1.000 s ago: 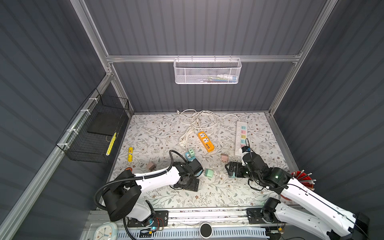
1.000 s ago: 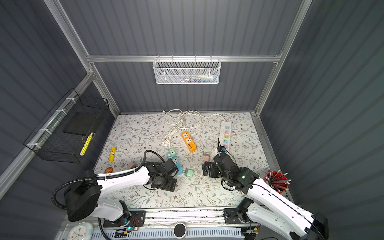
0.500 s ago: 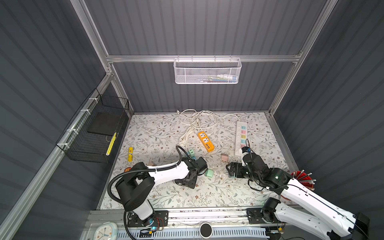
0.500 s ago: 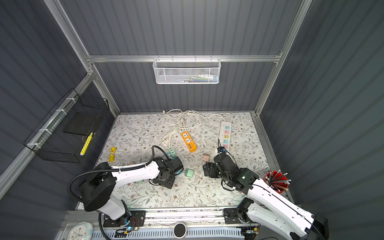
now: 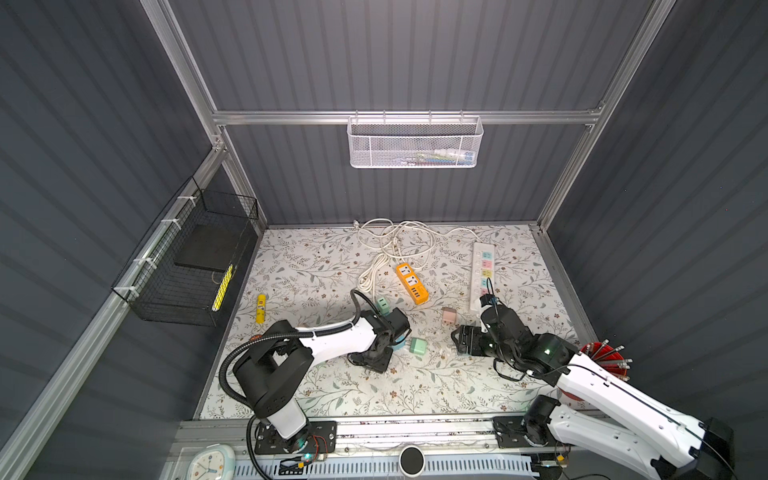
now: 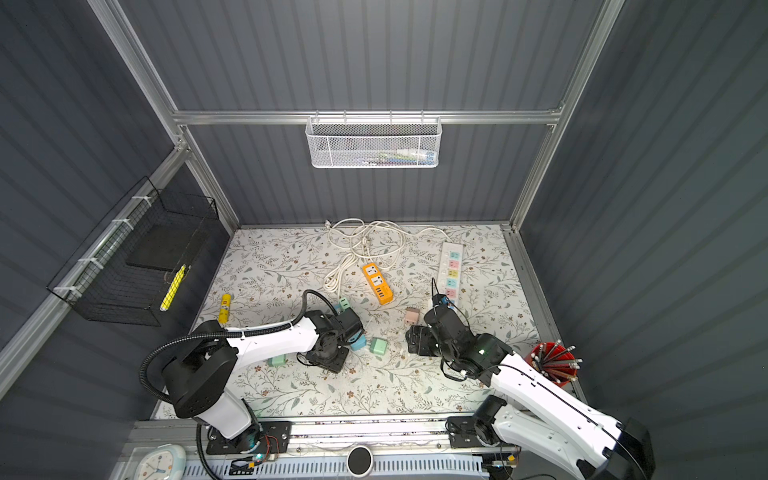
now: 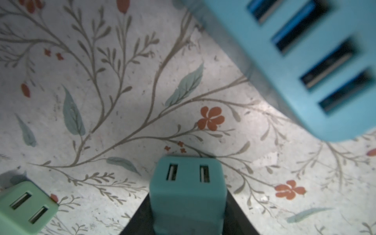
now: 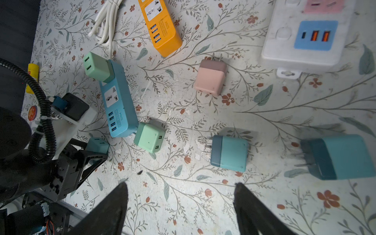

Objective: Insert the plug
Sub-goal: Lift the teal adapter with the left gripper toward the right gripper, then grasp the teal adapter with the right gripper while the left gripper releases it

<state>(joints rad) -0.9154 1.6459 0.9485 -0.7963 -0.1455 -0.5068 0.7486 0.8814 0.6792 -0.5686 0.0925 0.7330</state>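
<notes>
Surface: floral mat [image 5: 316, 266].
Left gripper [image 8: 94, 150]: clamped on teal plug [image 7: 187, 193], just beside blue power strip [image 8: 120, 105], USB end.
Right gripper [image 8: 181, 185]: jaws wide, empty.
Next: I'd square the prongs over the strip's free socket [image 8: 110, 98], then press straight.

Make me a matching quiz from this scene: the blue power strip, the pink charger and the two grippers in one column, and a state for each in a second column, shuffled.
Column A
1. blue power strip
2. pink charger
3. left gripper
4. right gripper

Column B
a. open, nothing between the jaws
b. lying loose on the mat
c. has a green charger plugged in at one end
d. shut on a teal charger

Pairs: 1-c, 2-b, 3-d, 4-a
</notes>
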